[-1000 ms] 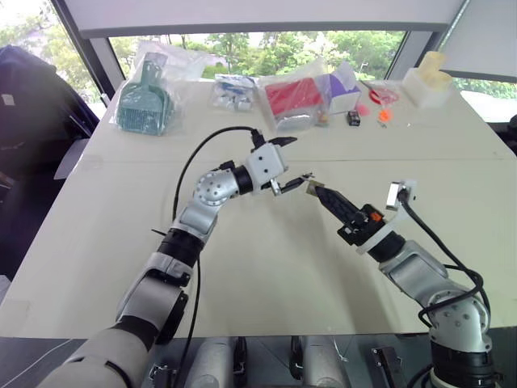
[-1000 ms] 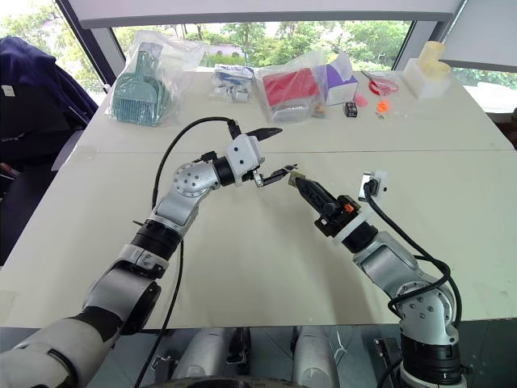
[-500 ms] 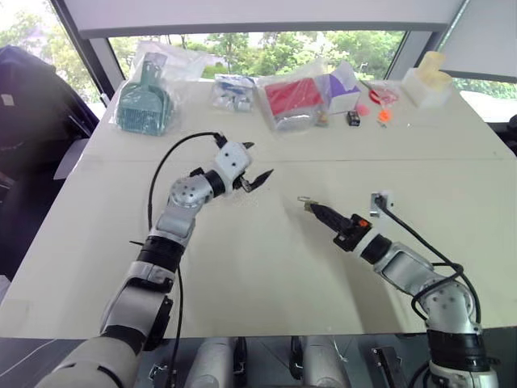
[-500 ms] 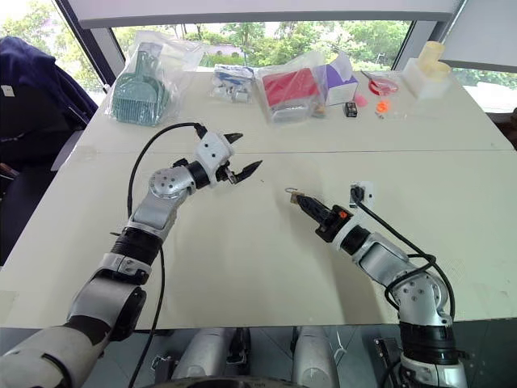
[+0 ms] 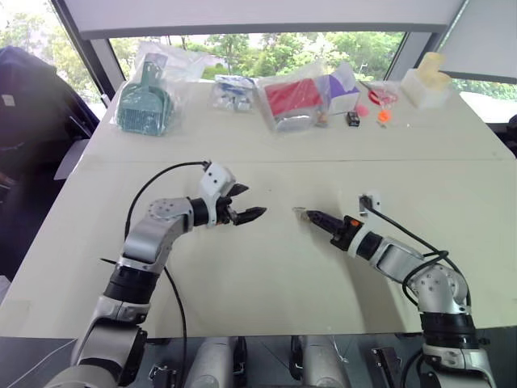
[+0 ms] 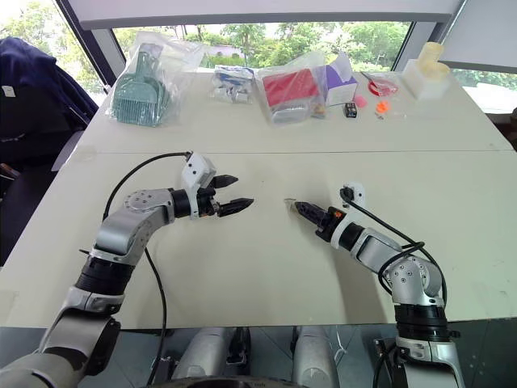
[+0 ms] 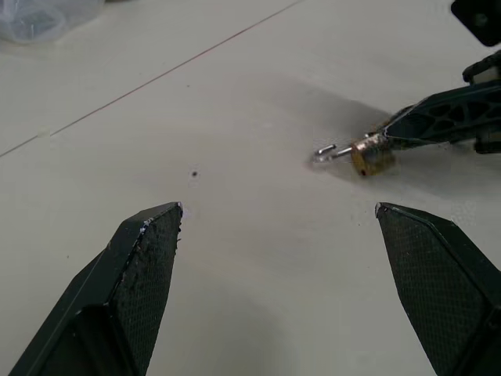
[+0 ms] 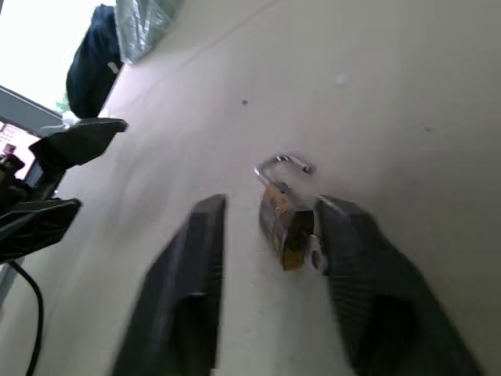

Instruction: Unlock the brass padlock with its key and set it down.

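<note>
I read this as the set-down: the tiny dull-gold brass padlock lies low on the pale cream tabletop, its silvery shackle swung open, so the unlocking looks done. I take the padlock as my landmark.

My right gripper has its two black fingers around the padlock. The jaws stand part open: one finger is close against the padlock's side, perhaps touching, while the other is apart from it with bare table between. I would not call that a grip; I judge the lock is being let go so it rests on the table by itself. I cannot make out a key.

My left gripper hangs well apart from the padlock, pointing toward it across bare table, jaws spread wide and empty. I think it is held back so the release has room.

The clutter sits far beyond the padlock at the window edge: a teal plastic scoop in a clear bag and a red packet in clear wrap. Neither is in the way.

What I would watch is the near finger dragging the lock as it draws off.
</note>
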Controlling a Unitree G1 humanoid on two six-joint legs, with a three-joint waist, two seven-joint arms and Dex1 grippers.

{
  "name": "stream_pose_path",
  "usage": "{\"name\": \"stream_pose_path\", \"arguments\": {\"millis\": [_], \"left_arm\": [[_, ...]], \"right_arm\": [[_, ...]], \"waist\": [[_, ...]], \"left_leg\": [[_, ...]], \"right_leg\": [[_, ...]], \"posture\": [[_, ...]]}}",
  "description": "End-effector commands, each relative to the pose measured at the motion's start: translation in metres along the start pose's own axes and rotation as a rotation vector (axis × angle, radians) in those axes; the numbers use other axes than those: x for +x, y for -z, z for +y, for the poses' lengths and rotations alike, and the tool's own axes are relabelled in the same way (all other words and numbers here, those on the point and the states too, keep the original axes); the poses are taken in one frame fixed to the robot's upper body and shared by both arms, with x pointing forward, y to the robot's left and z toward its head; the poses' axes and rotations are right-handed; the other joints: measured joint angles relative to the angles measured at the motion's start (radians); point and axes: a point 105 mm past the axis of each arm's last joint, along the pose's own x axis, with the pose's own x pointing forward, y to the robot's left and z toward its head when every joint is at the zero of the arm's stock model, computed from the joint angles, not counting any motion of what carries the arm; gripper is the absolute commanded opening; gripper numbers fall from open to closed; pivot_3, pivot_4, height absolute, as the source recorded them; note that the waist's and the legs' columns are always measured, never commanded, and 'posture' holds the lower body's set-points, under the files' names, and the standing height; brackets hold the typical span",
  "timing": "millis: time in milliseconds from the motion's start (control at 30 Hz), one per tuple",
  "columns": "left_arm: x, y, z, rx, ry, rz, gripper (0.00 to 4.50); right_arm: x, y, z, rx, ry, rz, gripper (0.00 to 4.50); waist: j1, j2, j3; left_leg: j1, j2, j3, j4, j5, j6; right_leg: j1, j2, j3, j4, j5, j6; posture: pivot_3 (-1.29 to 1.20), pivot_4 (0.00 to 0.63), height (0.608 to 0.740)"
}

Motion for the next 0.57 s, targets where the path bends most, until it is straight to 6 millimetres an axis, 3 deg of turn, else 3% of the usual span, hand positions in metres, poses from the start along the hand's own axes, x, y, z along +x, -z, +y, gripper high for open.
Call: {"name": "stream_pose_path", "arguments": {"millis": [33,100,133,333,433,567], "left_arm": [[-0.005,-0.011,-0.008,0.009,0.041,-0.041,4.14],[-0.006,-0.011,-0.011,0.002,0.054,-0.041,4.14],[-0.007,-0.01,-0.013,0.004,0.063,-0.039,4.14],[-0.019,-0.006,-0.019,0.01,0.081,-0.03,4.14],[-0.025,-0.002,-0.023,-0.014,0.086,-0.025,4.14],[-0.028,0.003,-0.027,-0.019,0.088,-0.019,4.14]], "right_arm": [[-0.009,-0.007,0.002,-0.02,-0.001,-0.02,3.43],[-0.013,-0.007,0.002,-0.041,0.002,-0.013,4.35],[-0.018,-0.008,0.0,-0.078,0.025,-0.007,4.44],[-0.076,-0.034,-0.004,-0.349,0.16,-0.018,4.44],[-0.109,-0.023,-0.006,-0.462,0.22,0.074,4.44],[-0.121,-0.012,0.0,-0.466,0.223,0.089,4.44]], "waist": [[0.001,0.0,0.0],[0.002,0.0,0.0],[0.003,0.0,0.0],[0.005,0.0,0.0],[0.003,0.001,0.0],[0.001,0.001,0.0]], "left_leg": [[0.0,0.0,0.0,0.0,0.002,-0.004],[0.0,0.0,0.0,0.0,0.002,-0.004],[0.0,0.0,0.0,0.0,0.002,-0.004],[-0.001,-0.001,0.0,0.0,-0.001,0.0],[0.0,0.0,0.0,0.0,-0.001,0.001],[0.001,0.001,0.0,-0.002,-0.001,0.001]], "right_leg": [[0.0,0.0,0.0,0.0,0.0,0.0],[0.0,0.0,0.0,0.0,0.0,0.0],[0.0,0.0,0.0,0.0,0.0,0.0],[0.0,-0.001,0.0,-0.001,0.0,0.0],[0.0,0.0,0.0,-0.002,0.0,0.0],[0.0,0.001,0.0,-0.002,-0.001,0.0]], "posture": [[0.0,0.15,0.735],[0.0,0.15,0.735],[0.0,0.15,0.735],[0.0,0.15,0.735],[0.0,0.15,0.735],[0.0,0.15,0.735]]}}
